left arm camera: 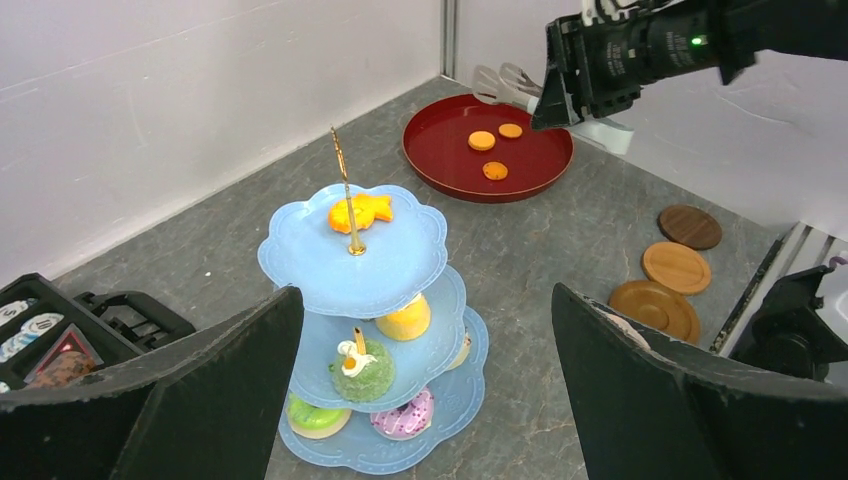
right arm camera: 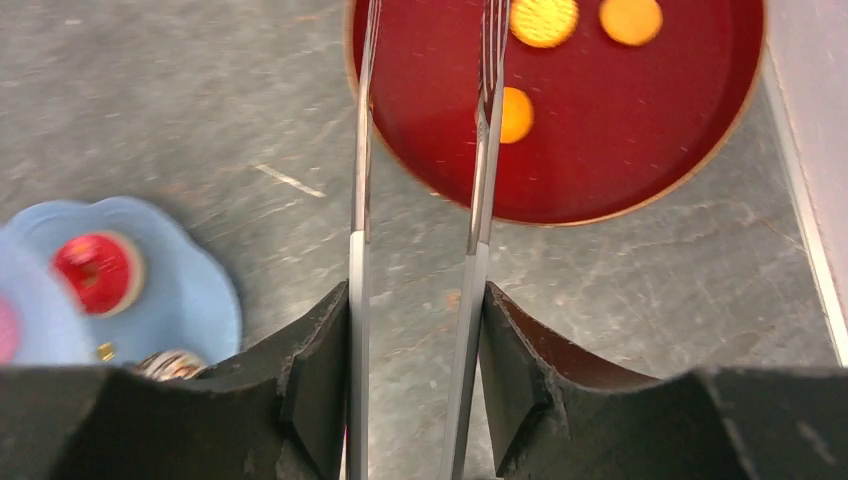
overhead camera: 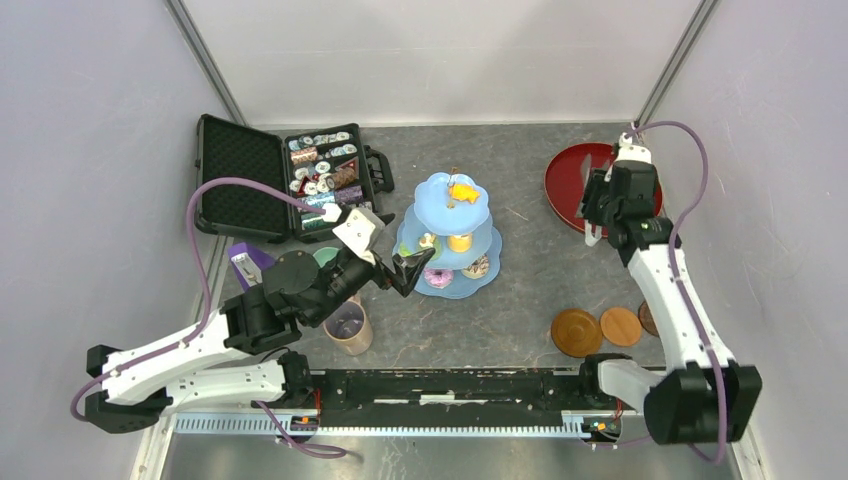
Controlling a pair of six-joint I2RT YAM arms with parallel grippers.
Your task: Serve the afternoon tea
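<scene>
The pale-blue three-tier cake stand (overhead camera: 448,235) stands mid-table with small cakes and donuts on its lower tiers and an orange biscuit (left arm camera: 360,212) on top. My left gripper (overhead camera: 410,268) is open and empty, just left of the stand; in the left wrist view (left arm camera: 428,292) its fingers (left arm camera: 200,400) frame the stand (left arm camera: 400,260). My right gripper (overhead camera: 598,200) holds metal tongs (right arm camera: 485,200) above the red tray. The tongs' arms are apart, over three orange biscuits (right arm camera: 515,113). A tan mug (overhead camera: 348,328) and a green cup (overhead camera: 325,256) sit by my left arm. Three brown coasters (overhead camera: 577,332) lie front right.
The round dark-red tray (overhead camera: 565,190) sits back right near the wall. An open black case of poker chips (overhead camera: 290,180) lies back left. A purple object (overhead camera: 248,265) lies left of my left arm. Walls close in on both sides.
</scene>
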